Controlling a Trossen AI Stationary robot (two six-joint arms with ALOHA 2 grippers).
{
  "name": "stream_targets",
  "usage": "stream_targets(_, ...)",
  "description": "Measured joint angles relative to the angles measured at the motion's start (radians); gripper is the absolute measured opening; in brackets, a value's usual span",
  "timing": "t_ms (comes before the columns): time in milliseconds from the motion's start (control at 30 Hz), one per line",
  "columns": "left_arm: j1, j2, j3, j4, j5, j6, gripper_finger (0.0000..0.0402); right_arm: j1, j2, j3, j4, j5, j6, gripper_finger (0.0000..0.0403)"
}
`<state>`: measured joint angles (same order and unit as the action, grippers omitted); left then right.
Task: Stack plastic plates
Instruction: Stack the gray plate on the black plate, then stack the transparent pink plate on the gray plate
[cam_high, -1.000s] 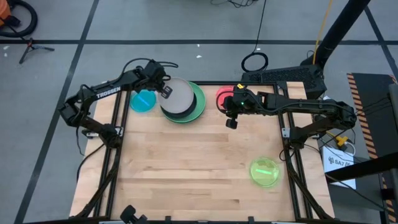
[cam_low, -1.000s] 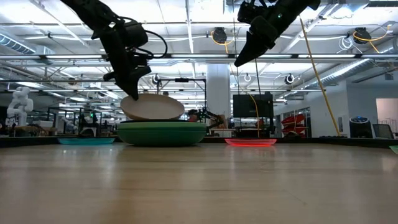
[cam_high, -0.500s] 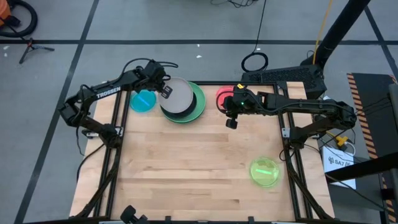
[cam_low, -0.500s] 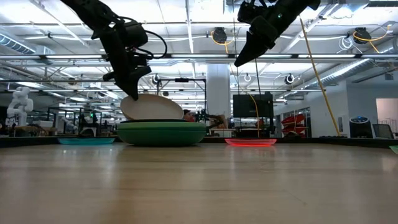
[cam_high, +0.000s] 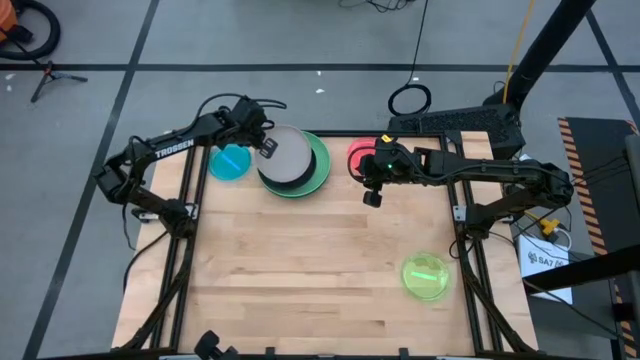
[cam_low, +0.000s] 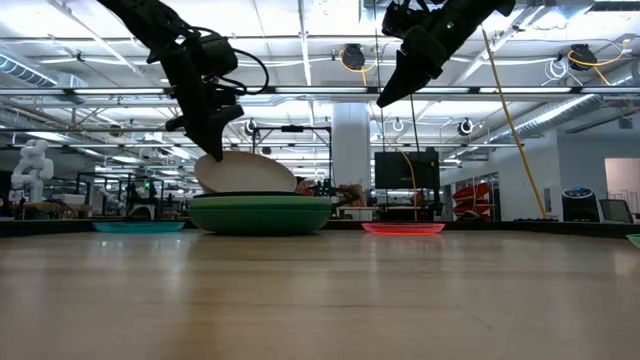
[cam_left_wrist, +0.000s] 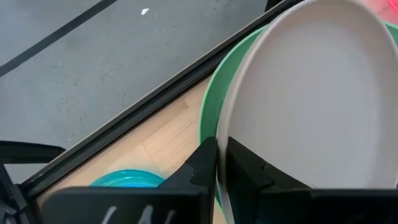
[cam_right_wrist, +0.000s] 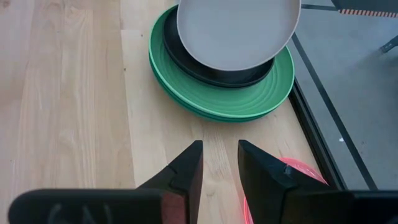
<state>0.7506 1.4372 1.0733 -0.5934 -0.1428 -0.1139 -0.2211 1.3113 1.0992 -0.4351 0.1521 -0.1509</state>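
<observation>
The left gripper (cam_high: 262, 143) pinches the rim of the grey plate (cam_high: 287, 156), one finger (cam_left_wrist: 205, 163) above the lip and one under it, jaws nearly closed on that thin edge. The plate sits tilted, its held side raised, its other side resting in the black plate (cam_right_wrist: 219, 73) below. That one lies in the green plates (cam_high: 318, 170), and the pile stands at the table's (cam_high: 320, 270) far edge, left of centre.

These plates look light, stiff and smooth. I reckon the rim is the only place to take them, and a slick lip could slide out of a narrow pinch if it's swung fast. They shouldn't break if dropped, but one could skid off the pile.

The right gripper (cam_high: 372, 197) hangs in the air over the far edge, right of centre, fingers (cam_right_wrist: 186, 165) parted and empty, beside the pink plate (cam_high: 362, 157).

The blue plate (cam_high: 231, 161) lies flat just beside the pile, toward the far left corner. The yellow-green plate (cam_high: 427, 276) lies well apart, near the right edge toward the near corner. All three small ones hold nothing.

By my judgement, the grey plate needs lowering flat into the black one before release.
</observation>
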Motion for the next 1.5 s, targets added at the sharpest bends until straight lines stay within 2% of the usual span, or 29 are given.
stream_targets(567,0.000,0.000,0.000,-0.009,0.019,0.003,0.0035,0.000,0.000,0.000,-0.003,0.000,0.000,0.0093)
stream_targets(933,0.000,0.000,0.000,-0.011,0.038,-0.017,0.0112,0.000,0.000,0.000,-0.003,0.000,0.000,0.0093)
stream_targets(1067,-0.006,0.000,0.000,-0.004,0.049,0.010,0.0124,0.000,0.000,0.000,-0.003,0.000,0.000,0.0093)
stream_targets(1300,-0.088,0.000,0.000,-0.006,0.070,0.106,0.0124,0.000,0.000,0.000,-0.004,0.000,0.000,0.0093)
stream_targets(1500,-0.196,0.000,0.000,-0.008,0.024,0.122,0.0124,0.000,0.000,0.000,-0.004,0.000,0.031,0.0093)
